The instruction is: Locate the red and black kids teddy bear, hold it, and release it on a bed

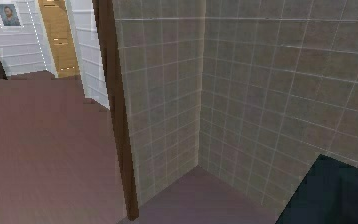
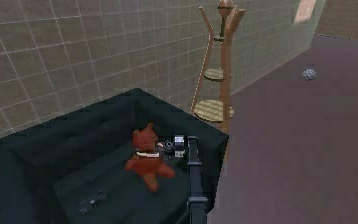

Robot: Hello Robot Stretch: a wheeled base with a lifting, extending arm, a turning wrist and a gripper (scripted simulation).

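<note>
A red teddy bear (image 2: 145, 160) with a dark collar lies on a dark cushioned seat (image 2: 57, 150) in the arm side view. The arm's dark bar (image 2: 195, 190) rises from the bottom edge beside the bear. At its far end the white marker squares (image 2: 177, 143) and the gripper (image 2: 164, 150) stand right at the bear's upper right. The bear rests on the cushion at the gripper, so I cannot tell whether the gripper holds anything. A corner of the same dark seat (image 1: 332, 195) shows at the forward view's bottom right.
A wooden coat stand (image 2: 217, 60) rises past the seat's far corner against the tiled wall (image 2: 77, 50). A small grey round thing (image 2: 308, 73) lies on the brown floor. Ahead, a dark door frame (image 1: 115, 110) edges a tiled wall, with a wooden door (image 1: 57, 35) beyond.
</note>
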